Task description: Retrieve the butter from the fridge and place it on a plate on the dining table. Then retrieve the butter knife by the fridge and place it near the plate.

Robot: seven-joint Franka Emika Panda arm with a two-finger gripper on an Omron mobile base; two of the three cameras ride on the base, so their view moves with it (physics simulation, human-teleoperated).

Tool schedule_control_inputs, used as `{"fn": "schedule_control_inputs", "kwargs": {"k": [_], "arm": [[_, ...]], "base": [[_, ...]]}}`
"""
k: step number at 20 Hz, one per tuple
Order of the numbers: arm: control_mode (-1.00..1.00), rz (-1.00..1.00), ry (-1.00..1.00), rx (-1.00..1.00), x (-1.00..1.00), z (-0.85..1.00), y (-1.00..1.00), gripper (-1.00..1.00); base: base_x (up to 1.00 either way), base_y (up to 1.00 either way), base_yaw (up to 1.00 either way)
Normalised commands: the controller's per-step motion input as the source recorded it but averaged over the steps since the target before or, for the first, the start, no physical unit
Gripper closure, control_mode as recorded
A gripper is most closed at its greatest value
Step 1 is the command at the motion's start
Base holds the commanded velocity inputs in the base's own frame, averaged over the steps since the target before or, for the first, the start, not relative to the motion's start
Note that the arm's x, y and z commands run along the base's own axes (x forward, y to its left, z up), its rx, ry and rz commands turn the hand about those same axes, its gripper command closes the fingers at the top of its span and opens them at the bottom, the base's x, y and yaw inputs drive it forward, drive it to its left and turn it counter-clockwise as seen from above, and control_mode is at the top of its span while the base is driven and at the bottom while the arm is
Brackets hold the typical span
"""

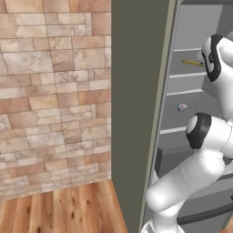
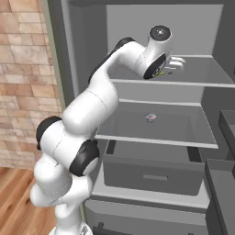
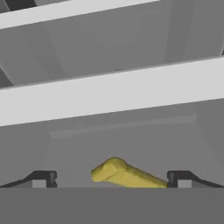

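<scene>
The fridge point(image 2: 137, 137) stands open, and the arm is reached into it at the level of the upper shelf point(image 2: 193, 75). Below the gripper a second shelf point(image 2: 183, 126) is seen, and on it, well below and apart from the hand, a small round greyish item point(image 2: 150, 117) that is not part of the task. Lower still a drawer point(image 2: 153, 172) is set.

The gripper point(image 2: 176, 64) is held just over the upper shelf with its jaws spread wide and nothing held between them. In the hand view the two fingertips point(image 3: 41, 179) are seen far apart, and the butter point(image 3: 127, 174) lies between them, close in front of the gripper and slightly askew to the line across the jaws. In the left base view the butter point(image 1: 193, 63) is seen as a thin yellow bar on the upper shelf beside the hand.

The step in hand is judged to be the final approach for the grasp. It would be done well if the hand were eased forward until the stick sits fully between the fingers, the wrist turned so that the narrow sides are pinched, and the jaws closed only then. Contact of the fingertips with the shelf should be avoided, since the stick is thin and could be pushed deeper.
</scene>
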Motion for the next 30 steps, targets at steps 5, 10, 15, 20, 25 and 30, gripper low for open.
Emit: {"fn": "schedule_control_inputs", "kwargs": {"k": [5, 10, 15, 20, 25, 30], "arm": [[-1.00, 0.15, 0.00, 0.00, 0.40, -0.20, -0.19, -1.00], [-1.00, 0.18, 0.00, 0.00, 0.26, -0.22, -0.02, -1.00], [-1.00, 0.20, 0.00, 0.00, -0.11, -0.39, -0.15, -1.00], [-1.00, 0.22, 0.00, -0.02, -0.06, -0.58, -0.06, -1.00], [-1.00, 0.23, 0.00, -0.14, -0.08, -0.94, 0.00, 1.00], [-1.00, 0.29, 0.05, -0.22, -0.43, -1.00, -0.10, 1.00]], "base": [[0.00, 0.00, 0.00], [0.00, 0.00, 0.00], [0.00, 0.00, 0.00], [0.00, 0.00, 0.00], [0.00, 0.00, 0.00], [0.00, 0.00, 0.00]]}}
